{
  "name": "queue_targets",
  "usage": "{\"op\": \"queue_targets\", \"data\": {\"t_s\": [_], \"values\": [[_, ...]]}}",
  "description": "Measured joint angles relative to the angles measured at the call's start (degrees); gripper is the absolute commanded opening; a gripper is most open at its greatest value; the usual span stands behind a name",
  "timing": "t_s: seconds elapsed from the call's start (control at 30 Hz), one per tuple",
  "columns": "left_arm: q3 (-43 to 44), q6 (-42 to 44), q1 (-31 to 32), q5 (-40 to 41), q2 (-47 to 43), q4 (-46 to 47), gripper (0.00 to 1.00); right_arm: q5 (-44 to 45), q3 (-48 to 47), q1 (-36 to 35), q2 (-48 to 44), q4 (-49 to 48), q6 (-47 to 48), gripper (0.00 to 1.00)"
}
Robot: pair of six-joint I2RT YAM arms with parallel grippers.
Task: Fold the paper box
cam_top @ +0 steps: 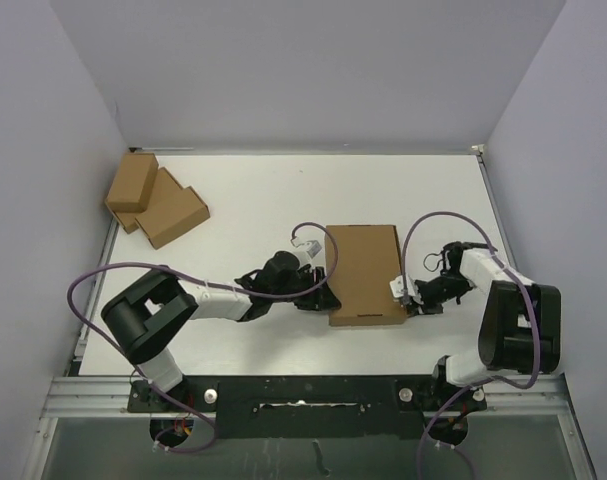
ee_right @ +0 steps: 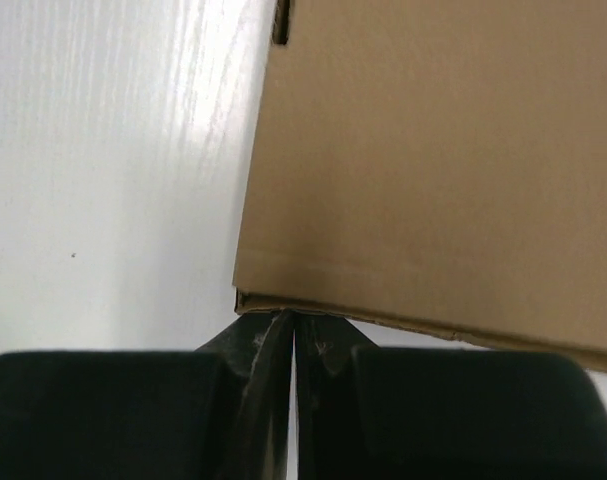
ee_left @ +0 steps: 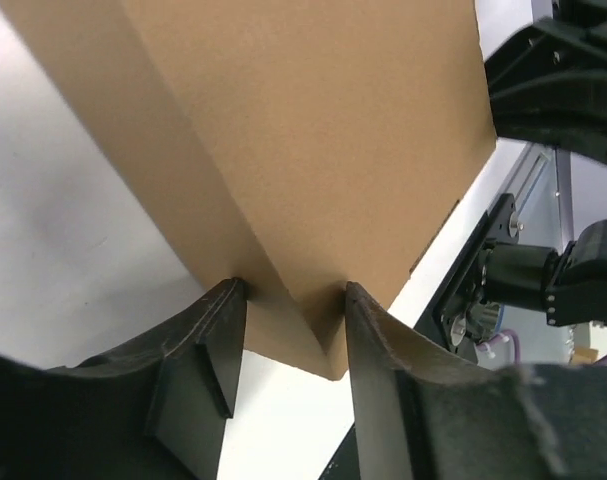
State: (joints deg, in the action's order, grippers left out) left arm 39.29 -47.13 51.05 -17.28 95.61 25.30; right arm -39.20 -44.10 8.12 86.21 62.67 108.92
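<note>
White table [cam_top: 253, 190], pale walls; three smaller boxes [cam_top: 153, 205] sit far left, well apart from the work. Your left tool [ee_left: 288, 320] straddles the near-left corner of the paper box [cam_top: 363, 270], mid-table, fingers touching cardboard on both sides. Your right tool [ee_right: 291, 325] is pinched nearly flat, tips at the box's near-right edge; grip on a layer not confirmed. Risk as you proceed: uneven pull could skew the box or crease the held corner, and the right tool could slip off. No print or labels legible.
</note>
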Motion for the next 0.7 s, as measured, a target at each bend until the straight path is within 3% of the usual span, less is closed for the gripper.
{"op": "queue_targets", "data": {"t_s": [0.23,0.33,0.5,0.7], "values": [[2.89,-0.74,0.37,0.55,2.03,-1.84,0.35,13.92,1.49,-11.91,-8.66,-3.78,-15.69,0.0],[3.34,-0.83,0.42,0.98,2.23,-2.38,0.38,16.5,1.16,-13.66,-8.87,-3.74,-21.24,0.0],[2.14,-2.05,0.57,2.21,1.77,-0.79,0.43,12.37,0.68,-9.05,-7.19,-2.56,-22.47,0.03],[-0.59,-3.28,0.87,1.99,0.39,1.46,0.46,5.2,0.68,1.05,-6.8,-1.68,-16.0,0.04]]}}
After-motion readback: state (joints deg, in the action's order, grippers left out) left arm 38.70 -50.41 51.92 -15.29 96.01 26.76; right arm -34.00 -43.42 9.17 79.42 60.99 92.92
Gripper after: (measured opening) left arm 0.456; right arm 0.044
